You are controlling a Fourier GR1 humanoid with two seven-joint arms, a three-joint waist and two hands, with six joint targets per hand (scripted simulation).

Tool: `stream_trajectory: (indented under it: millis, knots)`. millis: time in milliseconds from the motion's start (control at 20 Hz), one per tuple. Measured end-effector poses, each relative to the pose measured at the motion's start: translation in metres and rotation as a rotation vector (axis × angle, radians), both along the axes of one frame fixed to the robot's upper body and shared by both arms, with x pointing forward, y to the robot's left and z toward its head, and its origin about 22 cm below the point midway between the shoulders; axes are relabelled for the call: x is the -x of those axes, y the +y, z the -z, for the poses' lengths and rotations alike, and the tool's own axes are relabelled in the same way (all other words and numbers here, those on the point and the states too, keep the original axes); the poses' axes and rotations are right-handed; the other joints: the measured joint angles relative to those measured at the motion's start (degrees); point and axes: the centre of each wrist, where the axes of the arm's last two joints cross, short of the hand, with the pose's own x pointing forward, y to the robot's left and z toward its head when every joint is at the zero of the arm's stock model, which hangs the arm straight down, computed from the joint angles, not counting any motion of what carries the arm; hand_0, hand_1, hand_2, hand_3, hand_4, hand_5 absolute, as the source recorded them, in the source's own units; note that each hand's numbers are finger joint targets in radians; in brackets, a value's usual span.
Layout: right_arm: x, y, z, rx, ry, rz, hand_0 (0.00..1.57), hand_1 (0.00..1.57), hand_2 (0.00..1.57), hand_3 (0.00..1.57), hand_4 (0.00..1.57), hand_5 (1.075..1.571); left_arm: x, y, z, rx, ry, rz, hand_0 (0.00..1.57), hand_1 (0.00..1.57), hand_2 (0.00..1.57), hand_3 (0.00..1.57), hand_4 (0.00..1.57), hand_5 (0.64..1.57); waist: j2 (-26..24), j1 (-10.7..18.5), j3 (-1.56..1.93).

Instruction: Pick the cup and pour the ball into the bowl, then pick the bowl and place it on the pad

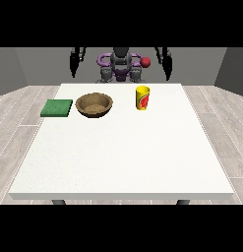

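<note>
A yellow cup (142, 97) with a red mark stands upright at the back of the white table (118, 157), right of centre. I cannot see inside it, but a red ball shows in the air above it. Left of it sits a brown bowl (94, 105), and it looks empty. Further left, a flat green pad (57, 108) lies near the table's left edge. Both hands hang beside the robot, behind the table's far edge and well away from these things. The hand at the view's left (73, 66) and the hand at the view's right (167, 69) point their fingers straight down and hold nothing.
The robot's torso (121, 66) stands behind the middle of the far edge, with the red ball showing beside it. Wooden floor surrounds the table. The cup, bowl and pad form one row at the back.
</note>
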Motion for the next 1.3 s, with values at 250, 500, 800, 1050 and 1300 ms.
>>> stream_trajectory:
  millis: [250, 500, 800, 1050, 1300]
  knots:
    - [-0.001, -0.006, -0.017, 0.02, -0.014, 0.0, 0.0, 0.0, 0.0, 0.0, 0.0, 1.569, -0.004, 0.004, -0.019, -0.019, -0.026, 0.01, 0.0, 0.0, 0.0, 0.0, 0.0, 1.557, -8.5, -0.4, 0.25]
    - [0.001, -0.041, -0.034, -0.046, -0.017, -0.036, 0.0, 0.0, 0.0, 0.0, 0.0, 1.57, -0.019, -0.003, -0.054, 0.09, -0.072, -0.006, 0.0, 0.0, 0.0, 0.0, 0.0, 1.554, -10.8, -1.6, 0.46]
    - [0.003, -0.068, -0.051, -0.086, -0.1, -0.05, 0.0, 0.0, 0.0, 0.0, 0.0, 1.57, -0.019, 0.023, -0.07, 0.129, -0.17, -0.016, 0.0, 0.0, 0.0, 0.0, 0.0, 1.544, -5.7, -1.7, 0.48]
    - [-0.003, -0.066, -0.049, -0.095, -0.164, -0.067, 0.0, 0.0, 0.0, 0.0, 0.0, 1.57, -0.03, 0.029, -0.071, 0.131, -0.25, -0.012, 0.0, 0.0, 0.0, 0.0, 0.0, 1.528, -0.8, -2.2, 0.49]
    - [-0.015, -0.066, -0.047, -0.105, -0.23, -0.092, 0.0, 0.0, 0.0, 0.0, 0.0, 1.571, -0.043, 0.03, -0.055, 0.119, -0.338, -0.026, 0.0, 0.0, 0.0, 0.0, 0.0, 1.525, 4.6, -3.0, 0.49]
